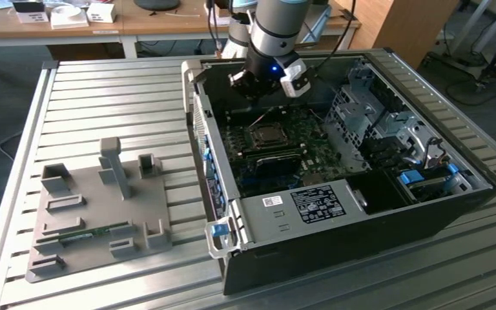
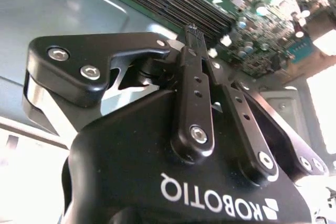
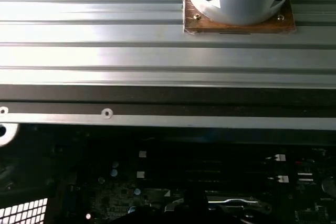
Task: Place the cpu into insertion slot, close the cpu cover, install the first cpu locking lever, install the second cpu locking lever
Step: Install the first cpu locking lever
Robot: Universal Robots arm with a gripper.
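- Claw (image 1: 258,97) hangs inside the open computer case (image 1: 454,194), above the green motherboard (image 1: 304,139), near the insertion slot (image 1: 268,134).
- Claw fingers (image 2: 195,77) drawn together at the tips.

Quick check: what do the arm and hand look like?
The arm is a silver-grey tube with a blue light at the wrist. The hand is matte black, with silver screw heads and white lettering.

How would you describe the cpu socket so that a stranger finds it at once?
Look into the open computer case on the slatted table. On the green motherboard inside, the socket is the one square metal frame, unlike the long thin slots beside it.
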